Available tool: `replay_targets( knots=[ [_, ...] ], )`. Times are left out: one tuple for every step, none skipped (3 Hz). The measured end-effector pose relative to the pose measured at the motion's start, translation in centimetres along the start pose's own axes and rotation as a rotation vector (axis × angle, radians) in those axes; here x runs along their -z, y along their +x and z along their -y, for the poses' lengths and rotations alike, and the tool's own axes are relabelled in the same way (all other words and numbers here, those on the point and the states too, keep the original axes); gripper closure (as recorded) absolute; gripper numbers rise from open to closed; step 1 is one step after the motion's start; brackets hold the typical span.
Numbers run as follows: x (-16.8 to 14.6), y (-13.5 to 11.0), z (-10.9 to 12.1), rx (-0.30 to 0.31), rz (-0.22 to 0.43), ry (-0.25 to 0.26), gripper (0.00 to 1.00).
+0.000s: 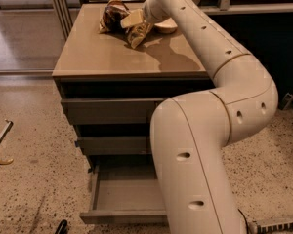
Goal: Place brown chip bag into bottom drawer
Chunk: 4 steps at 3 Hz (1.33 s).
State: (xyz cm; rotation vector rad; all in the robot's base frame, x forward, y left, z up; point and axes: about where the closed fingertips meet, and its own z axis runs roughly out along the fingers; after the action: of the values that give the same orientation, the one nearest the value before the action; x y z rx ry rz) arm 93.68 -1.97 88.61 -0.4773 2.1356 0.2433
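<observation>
My gripper (133, 24) was at the back of the cabinet (107, 57) top, right on the bag (112, 16). Couldn't tell from this view whether it was clamped on the foil or only resting against it

Bag lay crumpled on the cabinet top near its rear edge. One lobe sat behind the gripper, another poked out below it toward the cabinet front. Bowl (167, 27) was at the cabinet's rear too, just beside the bag and partly behind my wrist

Bottom drawer (122, 199) was pulled out at the cabinet's foot; the two drawers above it were closed. My arm (210, 140) stood in front of the cabinet's right half and hid that side of the drawer

Step, as I judged it: securing the bag. Nothing had gone into the drawer yet

Risks from here:
- foil is slick and crumpled, so a pinch on a thin fold could slip out on the lift
- the bowl was close enough to get dragged or knocked off the cabinet top when the bag came away
- the way down passes the cabinet's front edge, and a dangling bag could snag there
- my own elbow crowded the drawer opening, so the release could miss the tray or land on its front panel
</observation>
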Motion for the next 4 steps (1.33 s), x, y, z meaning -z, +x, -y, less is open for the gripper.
replay_targets(
  knots=[
    [-0.9, -0.1, -1.7, 0.010, 0.049, -0.125, 0.19],
    [-1.5, -0.1, -3.1, 0.026, 0.101, -0.234, 0.42],
    [-1.6, 0.0, -3.2, 0.023, 0.131, -0.278, 0.65],
    [-1.4, -0.3, -2.3, 0.012, 0.166, -0.283, 0.88]
  ],
)
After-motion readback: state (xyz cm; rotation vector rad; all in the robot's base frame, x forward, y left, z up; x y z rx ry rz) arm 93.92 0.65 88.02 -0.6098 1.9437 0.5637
